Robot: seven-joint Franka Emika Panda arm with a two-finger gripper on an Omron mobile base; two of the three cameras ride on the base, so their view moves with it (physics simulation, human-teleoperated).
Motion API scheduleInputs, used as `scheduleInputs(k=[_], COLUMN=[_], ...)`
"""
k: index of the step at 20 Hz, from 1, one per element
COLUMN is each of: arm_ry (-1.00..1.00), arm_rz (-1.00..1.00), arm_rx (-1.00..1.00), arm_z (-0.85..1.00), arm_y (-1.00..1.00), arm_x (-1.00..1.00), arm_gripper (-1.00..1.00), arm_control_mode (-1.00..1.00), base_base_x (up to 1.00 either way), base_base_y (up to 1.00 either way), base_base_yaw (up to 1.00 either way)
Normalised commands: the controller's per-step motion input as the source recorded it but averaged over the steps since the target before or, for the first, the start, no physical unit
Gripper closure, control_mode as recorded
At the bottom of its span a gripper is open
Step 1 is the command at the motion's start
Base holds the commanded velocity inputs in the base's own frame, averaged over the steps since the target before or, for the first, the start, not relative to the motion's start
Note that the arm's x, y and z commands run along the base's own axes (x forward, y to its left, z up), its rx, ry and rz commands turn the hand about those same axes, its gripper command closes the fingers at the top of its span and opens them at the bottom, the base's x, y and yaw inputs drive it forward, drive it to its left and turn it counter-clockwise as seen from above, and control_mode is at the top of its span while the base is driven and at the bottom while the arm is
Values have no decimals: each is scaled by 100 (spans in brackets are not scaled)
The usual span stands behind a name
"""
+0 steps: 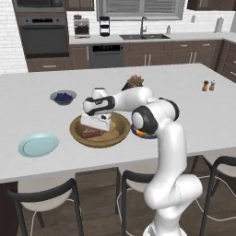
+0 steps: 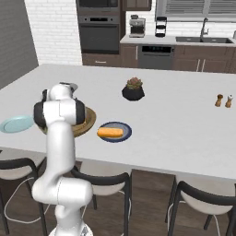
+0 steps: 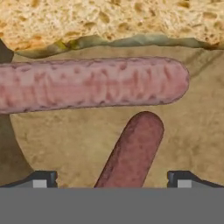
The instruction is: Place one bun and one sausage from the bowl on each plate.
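Observation:
My gripper [image 3: 113,179] is open and points down into the brown wooden bowl [image 1: 115,136], low over its contents. Between and just ahead of the fingertips [image 3: 43,179] lies a dark red sausage [image 3: 131,153], pointing away from me. A paler pink sausage [image 3: 87,85] lies crosswise beyond it, and past that a porous bun [image 3: 109,19] runs along the top edge. The hand [image 1: 97,123] covers the bowl's middle in the left base view. The navy plate [image 2: 123,128] right of the bowl [image 2: 88,120] carries a bun [image 2: 110,132]. The light-blue plate [image 1: 38,144] lies bare to the bowl's left.
A small grey bowl of berries [image 1: 63,97] sits behind the wooden bowl. A black plant pot [image 2: 133,90] stands mid-counter, and salt and pepper shakers [image 2: 223,100] stand far right. Dark chairs [image 1: 41,198] line the counter's near edge.

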Motion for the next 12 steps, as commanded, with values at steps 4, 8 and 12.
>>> scheduleInputs(k=[4, 8, 12], arm_ry=[-4, 0, 0], arm_rz=[0, -5, -4], arm_rx=[0, -1, 0], arm_z=[-33, -52, -21], arm_y=[11, 8, 1], arm_x=[0, -47, -19], arm_gripper=[-100, -100, 100], arm_control_mode=[-100, -100, -100], base_base_x=[0, 0, 0], base_base_y=[0, 0, 0], base_base_yaw=[0, 0, 0])
